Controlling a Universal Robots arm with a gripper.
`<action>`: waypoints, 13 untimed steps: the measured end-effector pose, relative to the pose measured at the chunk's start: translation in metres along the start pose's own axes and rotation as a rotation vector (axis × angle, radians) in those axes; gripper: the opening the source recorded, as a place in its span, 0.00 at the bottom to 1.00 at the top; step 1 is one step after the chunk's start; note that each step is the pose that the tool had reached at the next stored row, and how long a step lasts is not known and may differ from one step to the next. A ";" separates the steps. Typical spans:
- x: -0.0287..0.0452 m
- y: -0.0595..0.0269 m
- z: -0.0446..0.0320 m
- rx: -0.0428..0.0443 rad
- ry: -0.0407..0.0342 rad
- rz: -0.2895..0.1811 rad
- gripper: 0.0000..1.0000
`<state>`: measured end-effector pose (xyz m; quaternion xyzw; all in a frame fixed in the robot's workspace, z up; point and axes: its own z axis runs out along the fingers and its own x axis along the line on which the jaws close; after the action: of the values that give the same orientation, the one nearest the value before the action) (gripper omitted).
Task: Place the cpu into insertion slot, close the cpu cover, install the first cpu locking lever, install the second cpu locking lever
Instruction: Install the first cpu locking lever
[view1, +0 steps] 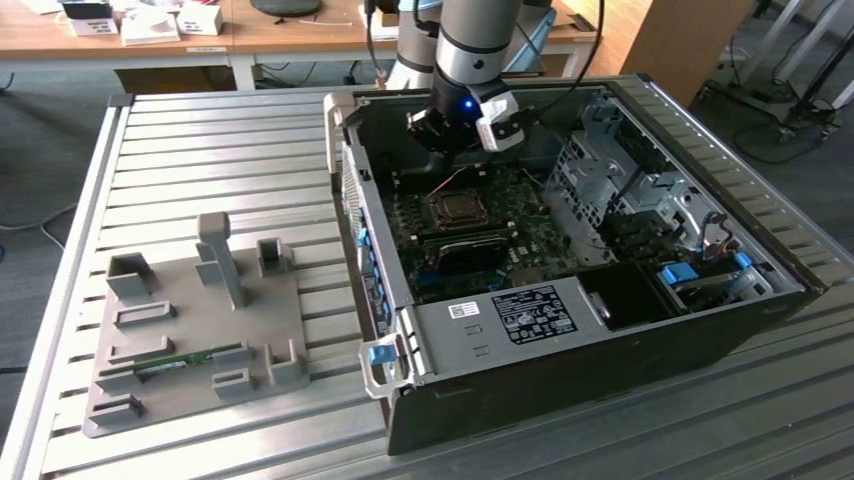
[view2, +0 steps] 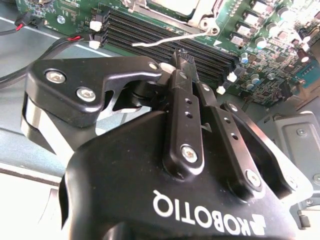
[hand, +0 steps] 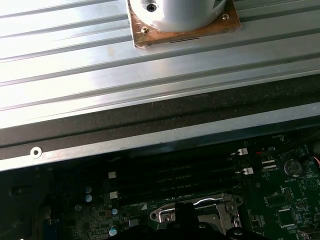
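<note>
While the gripper (view1: 450, 158) hangs low inside the open computer case (view1: 534, 380), its fingers are pressed together.

From the exterior view, the case lies on a slatted table (view1: 200, 150), and the gripper is just above the socket (view1: 461, 210) on the green board (view1: 534, 240); a grey tray (view1: 187, 330) sits well apart at the exterior view's left. In the second wrist view, the fingers (view2: 186, 125) meet with nothing seen between them. Their tips are just beside a thin wire lever (view2: 170, 39) over the memory slots (view2: 150, 35), contact unclear. Beyond, the pale chip (view2: 170, 4) sits inside the cover frame (view2: 202, 11). In the first wrist view, that frame lies flat on the socket.
</note>
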<state>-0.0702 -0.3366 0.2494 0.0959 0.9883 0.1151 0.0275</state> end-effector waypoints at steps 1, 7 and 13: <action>0.0000 0.0000 0.0001 -0.0001 -0.0001 0.000 0.11; 0.0000 -0.0004 0.0016 -0.0002 0.0000 0.000 0.11; -0.0018 -0.0001 0.0019 -0.0004 0.0000 0.000 0.11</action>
<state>-0.0684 -0.3366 0.2476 0.0959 0.9883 0.1153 0.0276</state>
